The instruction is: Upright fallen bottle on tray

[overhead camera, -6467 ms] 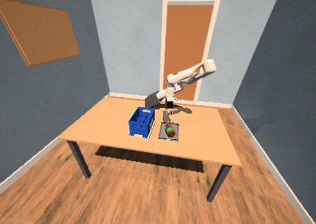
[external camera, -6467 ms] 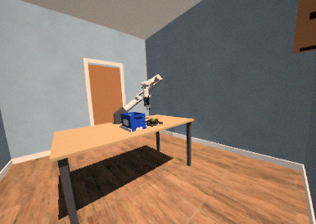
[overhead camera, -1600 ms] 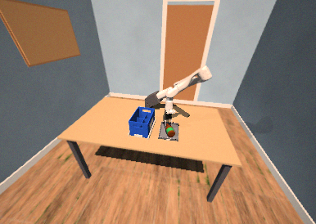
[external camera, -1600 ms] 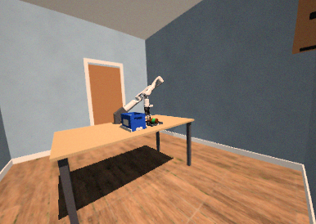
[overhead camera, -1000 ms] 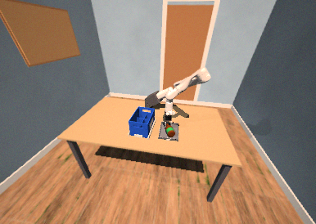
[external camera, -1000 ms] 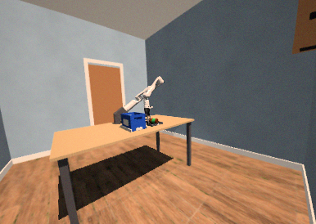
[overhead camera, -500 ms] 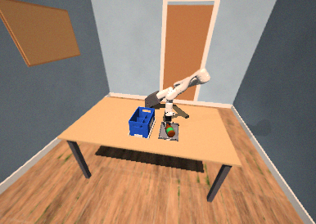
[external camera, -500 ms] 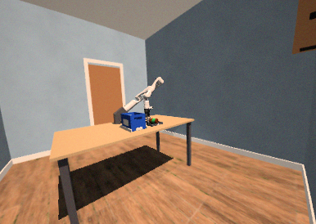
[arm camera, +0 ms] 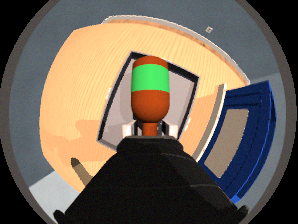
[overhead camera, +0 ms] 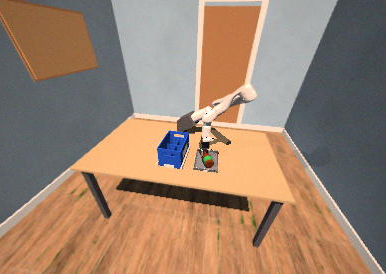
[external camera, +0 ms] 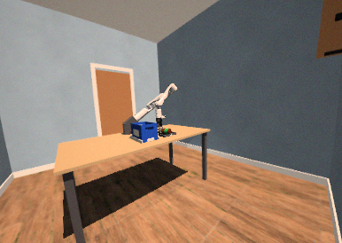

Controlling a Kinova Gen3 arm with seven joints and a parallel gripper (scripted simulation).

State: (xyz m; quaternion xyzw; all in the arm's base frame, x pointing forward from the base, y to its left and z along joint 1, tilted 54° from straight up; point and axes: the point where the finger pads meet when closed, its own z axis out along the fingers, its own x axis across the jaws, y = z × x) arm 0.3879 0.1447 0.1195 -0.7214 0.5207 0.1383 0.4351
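A brown bottle with a green band (overhead camera: pixel 208 159) (external camera: pixel 167 131) (arm camera: pixel 150 77) lies on its side on the grey tray (overhead camera: pixel 198 167) (arm camera: pixel 109 117). Its base points away from the arm, its neck toward it. My gripper (overhead camera: pixel 205 150) (arm camera: pixel 149 125) is open, pointing down at the neck end. In the wrist view the neck shows between the two fingertips, with a gap on each side. The blue crate (overhead camera: pixel 172 152) (external camera: pixel 144 131) (arm camera: pixel 240 145) stands level beside the tray, and nothing holds it or the tray.
The crate has inner dividers and stands on a thin white-edged base (overhead camera: pixel 169 166) close to the tray. The arm's base (overhead camera: pixel 186 122) is at the back of the wooden table (overhead camera: pixel 119 155). The table's front edge lies beyond the tray.
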